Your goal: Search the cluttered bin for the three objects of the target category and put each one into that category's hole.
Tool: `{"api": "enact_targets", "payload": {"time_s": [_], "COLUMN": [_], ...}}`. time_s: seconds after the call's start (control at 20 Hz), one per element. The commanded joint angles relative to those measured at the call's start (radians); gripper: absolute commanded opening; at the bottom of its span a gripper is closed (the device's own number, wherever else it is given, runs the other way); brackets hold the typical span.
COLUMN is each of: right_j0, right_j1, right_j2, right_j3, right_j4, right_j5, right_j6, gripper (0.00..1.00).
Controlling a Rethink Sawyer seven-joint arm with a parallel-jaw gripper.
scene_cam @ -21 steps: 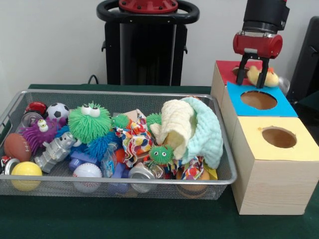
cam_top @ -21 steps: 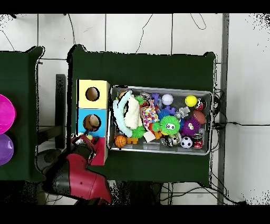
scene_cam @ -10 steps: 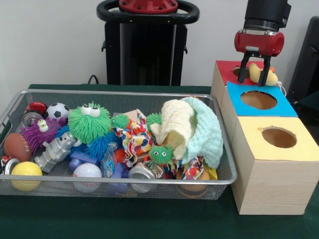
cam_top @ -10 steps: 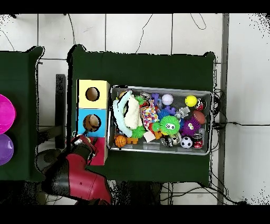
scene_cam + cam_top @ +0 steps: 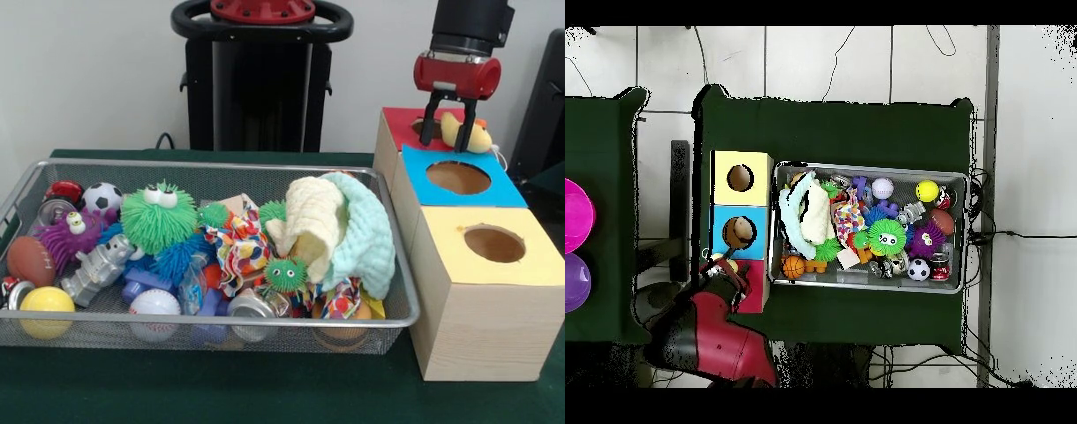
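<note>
My gripper (image 5: 445,143) hangs open over the red-topped box (image 5: 402,128) at the far right. A yellow plush toy (image 5: 478,135) lies on that box top, just behind my left finger (image 5: 465,132), and the fingers are not closed on it. The red box's hole (image 5: 422,126) shows partly behind my right finger. In the overhead view the gripper (image 5: 725,268) sits at the lower left, by the red box (image 5: 757,292).
A blue-topped box (image 5: 499,190) and a yellow-topped box (image 5: 534,269) stand in a row nearer the camera, each with a round hole. The wire bin (image 5: 221,165) holds a green fuzzy toy (image 5: 159,216), a cream and mint towel (image 5: 340,230), balls, cans and several other toys.
The gripper has stayed at the same height above the red box. The yellow plush, blurred and between the fingers a second ago, now rests still on the box top.
</note>
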Motion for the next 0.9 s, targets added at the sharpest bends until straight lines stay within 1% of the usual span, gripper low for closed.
{"api": "enact_targets", "payload": {"time_s": [0.05,0.3,0.35,0.55,0.9], "right_j0": [-0.02,-0.056,-0.056,-0.069,-0.061], "right_j1": [-0.013,-0.024,-0.024,-0.028,-0.024], "right_j2": [-0.015,0.009,0.008,0.017,0.005], "right_j3": [0.067,0.072,0.07,0.072,0.066], "right_j4": [-0.032,-0.06,-0.063,-0.078,-0.08], "right_j5": [0.069,0.076,0.078,0.075,0.076], "right_j6": [0.117,0.112,0.111,0.106,0.107], "gripper": [1.0,1.0,0.0,0.0,0.0]}}
